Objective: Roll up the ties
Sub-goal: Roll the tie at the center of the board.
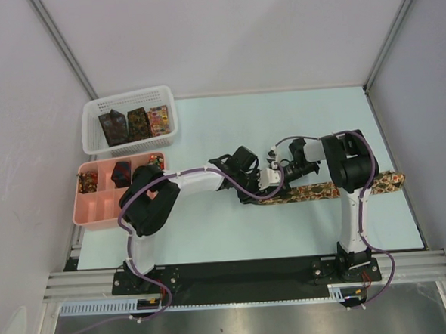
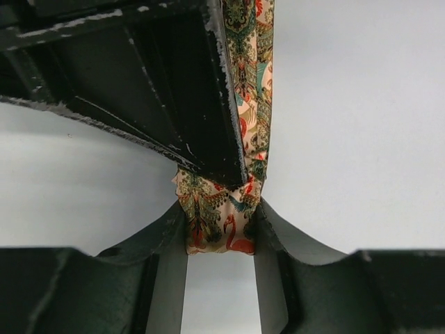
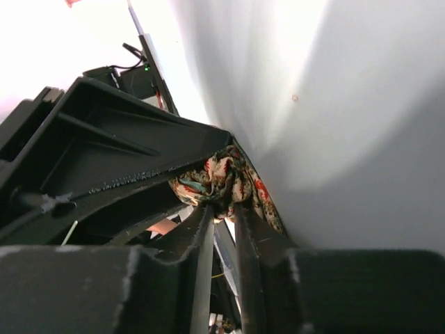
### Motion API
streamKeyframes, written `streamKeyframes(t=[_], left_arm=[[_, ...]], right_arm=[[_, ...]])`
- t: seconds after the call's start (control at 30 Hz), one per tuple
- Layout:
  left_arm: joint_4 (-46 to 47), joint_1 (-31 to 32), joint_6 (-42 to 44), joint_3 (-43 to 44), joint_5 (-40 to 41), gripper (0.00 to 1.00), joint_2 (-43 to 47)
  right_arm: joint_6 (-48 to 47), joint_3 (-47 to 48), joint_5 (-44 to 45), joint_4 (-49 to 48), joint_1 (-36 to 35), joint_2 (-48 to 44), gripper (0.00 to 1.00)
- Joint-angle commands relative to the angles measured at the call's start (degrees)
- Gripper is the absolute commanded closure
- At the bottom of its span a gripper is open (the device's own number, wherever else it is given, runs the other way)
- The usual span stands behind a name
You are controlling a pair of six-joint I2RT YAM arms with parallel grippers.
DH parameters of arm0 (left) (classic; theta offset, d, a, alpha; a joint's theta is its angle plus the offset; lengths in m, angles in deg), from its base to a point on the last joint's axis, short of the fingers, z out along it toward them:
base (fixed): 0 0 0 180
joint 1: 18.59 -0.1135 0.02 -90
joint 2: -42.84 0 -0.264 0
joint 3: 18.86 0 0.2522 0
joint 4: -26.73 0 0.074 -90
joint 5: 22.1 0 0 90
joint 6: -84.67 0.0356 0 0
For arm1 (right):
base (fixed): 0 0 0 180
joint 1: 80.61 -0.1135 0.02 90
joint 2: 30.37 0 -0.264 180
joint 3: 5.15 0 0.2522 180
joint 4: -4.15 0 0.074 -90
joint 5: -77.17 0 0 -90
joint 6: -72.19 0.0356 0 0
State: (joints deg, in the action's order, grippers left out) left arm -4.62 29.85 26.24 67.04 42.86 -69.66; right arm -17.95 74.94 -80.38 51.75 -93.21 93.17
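A tie (image 1: 323,190) with a brown-gold floral print lies as a strip across the table, its far end reaching the right edge. My left gripper (image 1: 248,188) is at the strip's left end. In the left wrist view its two fingers press the sides of the tie's folded end (image 2: 217,223), so the left gripper (image 2: 220,209) is shut on it. My right gripper (image 1: 269,179) meets it from the right. In the right wrist view its jaws (image 3: 224,207) stand a little apart, with bunched tie fabric (image 3: 215,177) at the tips.
A white mesh basket (image 1: 91,122) at the back left holds three folded ties (image 1: 137,124). In front of it a pink compartment tray (image 1: 97,214) holds rolled ties (image 1: 121,173). Each wrist view is partly filled by the other gripper's black body (image 2: 139,69).
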Motion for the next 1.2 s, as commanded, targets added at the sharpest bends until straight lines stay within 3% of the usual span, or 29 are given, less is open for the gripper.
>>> streamKeyframes(t=[0.0,0.1,0.37,0.53,0.63,0.67,0.7,0.77,0.87,0.97,1.0,1.1,1.17], left_arm=[[-3.6,1.5,2.3,1.3,2.8,0.86,-0.2],[-4.3,1.5,2.4,1.0,4.3,0.88,-0.7],[-4.8,1.5,1.8,1.5,4.8,0.88,-1.8],[-5.0,1.5,2.0,1.5,5.1,0.88,-1.8],[-5.1,1.5,2.1,1.4,4.9,0.88,-1.8],[-5.1,1.5,2.1,1.3,4.6,0.88,-1.6],[-5.1,1.4,2.2,1.3,4.7,0.88,-1.1],[-5.3,1.2,2.4,1.0,4.8,0.88,-0.7],[-5.4,1.1,2.5,0.7,4.6,0.87,-0.4],[-4.5,0.3,1.7,0.2,3.0,0.76,0.7],[-4.0,0.1,1.4,-0.1,2.2,0.65,1.2],[-0.9,-1.6,0.6,-1.8,0.9,0.46,3.7],[2.2,-2.7,0.7,-3.8,-0.8,0.4,5.4]], right_arm=[[0.3,0.9,8.1,9.9,2.0,-2.6,0.68],[-1.3,2.2,8.7,12.6,2.6,-5.9,0.6],[-0.7,3.1,8.8,13.0,1.0,-7.1,0.59],[3.6,3.0,10.9,7.7,-0.8,-5.9,0.6],[5.1,3.3,13.5,5.6,-0.9,-4.4,0.72],[5.2,3.2,13.8,5.3,-0.7,-4.0,0.88],[5.6,3.0,14.5,5.0,-0.6,-3.9,0.94],[5.9,2.2,15.0,4.7,0.2,-4.0,0.99],[5.9,1.4,15.7,4.3,1.0,-4.5,1.0],[6.0,0.1,16.9,3.7,1.2,-4.6,1.0],[5.9,-0.1,17.6,3.6,1.2,-4.7,1.0],[5.4,-1.0,20.5,3.8,1.6,-4.7,1.0],[5.5,-1.2,22.4,3.7,2.1,-4.3,1.0]])
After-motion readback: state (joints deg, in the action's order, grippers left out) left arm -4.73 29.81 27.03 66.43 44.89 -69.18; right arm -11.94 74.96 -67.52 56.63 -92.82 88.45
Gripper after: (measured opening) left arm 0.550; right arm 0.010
